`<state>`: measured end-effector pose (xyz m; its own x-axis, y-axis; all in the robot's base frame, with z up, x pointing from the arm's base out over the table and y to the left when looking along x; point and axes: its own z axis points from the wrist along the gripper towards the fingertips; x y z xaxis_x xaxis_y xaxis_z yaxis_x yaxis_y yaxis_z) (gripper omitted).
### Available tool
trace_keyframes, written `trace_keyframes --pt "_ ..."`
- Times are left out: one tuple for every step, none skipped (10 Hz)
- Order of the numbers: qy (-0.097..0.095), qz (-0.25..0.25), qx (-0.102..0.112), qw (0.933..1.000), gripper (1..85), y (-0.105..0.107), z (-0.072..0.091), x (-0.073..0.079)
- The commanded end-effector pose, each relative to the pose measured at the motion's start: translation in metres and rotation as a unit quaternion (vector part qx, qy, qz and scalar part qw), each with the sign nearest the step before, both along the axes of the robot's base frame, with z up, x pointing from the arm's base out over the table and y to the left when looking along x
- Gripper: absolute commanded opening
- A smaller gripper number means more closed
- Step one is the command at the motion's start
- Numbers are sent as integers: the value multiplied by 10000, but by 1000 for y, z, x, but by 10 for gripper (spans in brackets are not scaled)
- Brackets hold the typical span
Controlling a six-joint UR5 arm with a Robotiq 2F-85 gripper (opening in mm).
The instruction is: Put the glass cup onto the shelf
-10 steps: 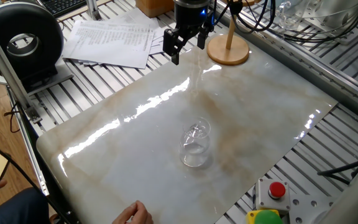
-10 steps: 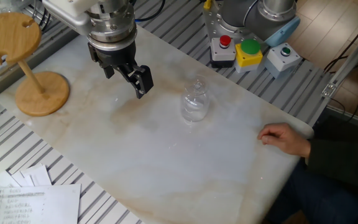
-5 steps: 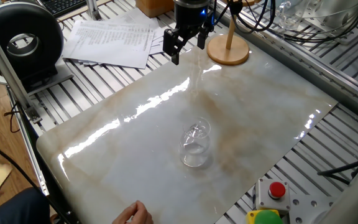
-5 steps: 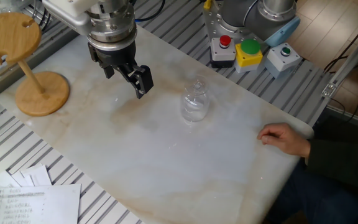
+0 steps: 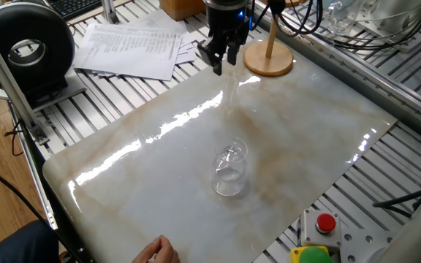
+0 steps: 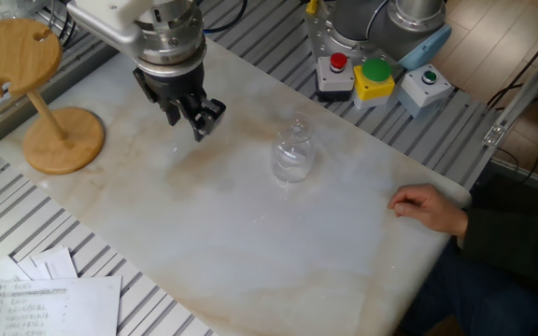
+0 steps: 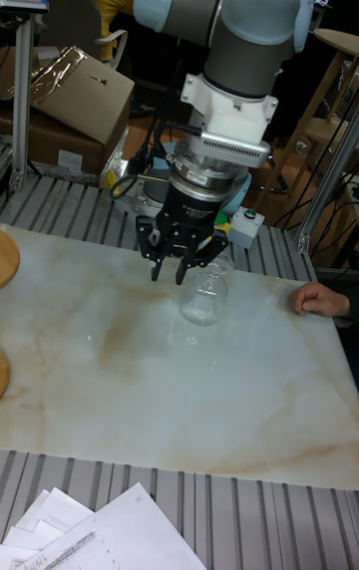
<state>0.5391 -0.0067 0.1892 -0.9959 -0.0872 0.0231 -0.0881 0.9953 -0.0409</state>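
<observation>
The glass cup (image 5: 230, 172) (image 6: 292, 155) (image 7: 203, 297), clear and colourless, stands alone on the marble-patterned mat (image 5: 152, 175). The wooden shelf (image 6: 28, 89) stands at the mat's corner; its round base (image 5: 268, 59) and notched top disc (image 6: 12, 54) show. My gripper (image 5: 221, 60) (image 6: 200, 122) (image 7: 181, 271) hangs well above the mat between the shelf and the cup, a hand's width from the cup. It is partly open, fingers pointing down, with nothing between them.
A button box with a red stop button (image 5: 327, 223) (image 6: 339, 63) sits past the mat's edge. A person's hand (image 6: 424, 205) (image 7: 317, 299) rests on the mat's edge near the cup. Papers (image 5: 131, 45) and a black round device (image 5: 26, 48) lie off the mat.
My gripper has begun closing its fingers. It stays over the same spot. The cup has not moved.
</observation>
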Motion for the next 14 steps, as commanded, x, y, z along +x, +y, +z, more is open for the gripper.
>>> trace_keyframes --pt "22 113 -17 9999 20 0 1 -1" --pt "22 105 -10 9999 20 0 1 -1" --pt "30 120 -9 9999 20 0 1 -1" --pt "80 186 -38 9998 20 -2 1 -4" --pt "157 182 -52 9997 20 -2 3 -8" --pt "378 24 159 9992 20 14 6 -27" --pt "412 -78 130 9990 20 21 7 -38" --pt "370 -234 221 9988 20 36 4 -47" --pt "205 -270 108 9994 20 39 1 -44" --pt "139 -289 232 9992 20 55 12 -44" --pt "213 -136 305 9992 20 63 25 -52" --pt "238 -33 439 9987 20 72 35 -59" --pt "269 23 541 9982 20 81 41 -65" --pt "239 -18 746 9969 20 101 43 -71"
